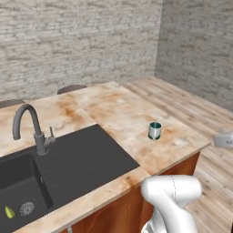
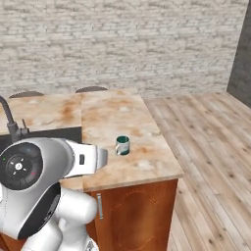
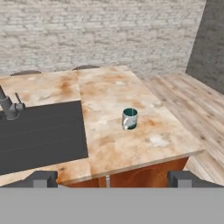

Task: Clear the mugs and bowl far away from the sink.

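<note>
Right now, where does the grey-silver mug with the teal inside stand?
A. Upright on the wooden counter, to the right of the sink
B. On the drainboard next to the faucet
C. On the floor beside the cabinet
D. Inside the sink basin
A: the grey-silver mug stands upright on the bare wooden counter, apart from the black sink and its faucet, nearer the counter's right end.
</note>
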Robot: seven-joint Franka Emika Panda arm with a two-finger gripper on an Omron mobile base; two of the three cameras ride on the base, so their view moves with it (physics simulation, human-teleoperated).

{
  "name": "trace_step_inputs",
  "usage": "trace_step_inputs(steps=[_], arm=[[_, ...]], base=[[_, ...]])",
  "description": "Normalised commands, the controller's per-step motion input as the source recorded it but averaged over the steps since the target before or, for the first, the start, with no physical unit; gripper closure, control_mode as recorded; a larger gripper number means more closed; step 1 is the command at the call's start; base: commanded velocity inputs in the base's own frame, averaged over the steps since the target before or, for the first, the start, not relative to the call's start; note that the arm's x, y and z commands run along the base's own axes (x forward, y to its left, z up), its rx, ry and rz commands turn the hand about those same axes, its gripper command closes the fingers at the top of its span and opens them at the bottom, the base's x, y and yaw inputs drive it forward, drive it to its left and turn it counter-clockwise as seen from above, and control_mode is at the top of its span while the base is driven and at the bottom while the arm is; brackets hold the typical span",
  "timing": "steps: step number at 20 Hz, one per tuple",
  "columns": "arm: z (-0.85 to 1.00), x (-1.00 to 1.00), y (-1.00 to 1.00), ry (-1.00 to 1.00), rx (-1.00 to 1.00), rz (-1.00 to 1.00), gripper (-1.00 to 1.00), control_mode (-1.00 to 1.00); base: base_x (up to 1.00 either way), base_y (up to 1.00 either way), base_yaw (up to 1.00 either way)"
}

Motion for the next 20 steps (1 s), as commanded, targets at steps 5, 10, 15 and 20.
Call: trace_step_inputs(steps=[5, 10, 15, 20], arm=[[0.0, 0.0, 0.0, 0.0, 0.0, 0.0, -1.0, 1.0], [0.0, 0.0, 0.0, 0.0, 0.0, 0.0, -1.0, 1.0], [0.0, 0.0, 0.0, 0.0, 0.0, 0.0, -1.0, 1.0], [0.0, 0.0, 0.0, 0.0, 0.0, 0.0, -1.0, 1.0]], base=[[1.0, -0.02, -0.14], [1.0, 0.0, 0.22], [0.91, -0.01, 0.42], [0.96, 0.0, 0.31]])
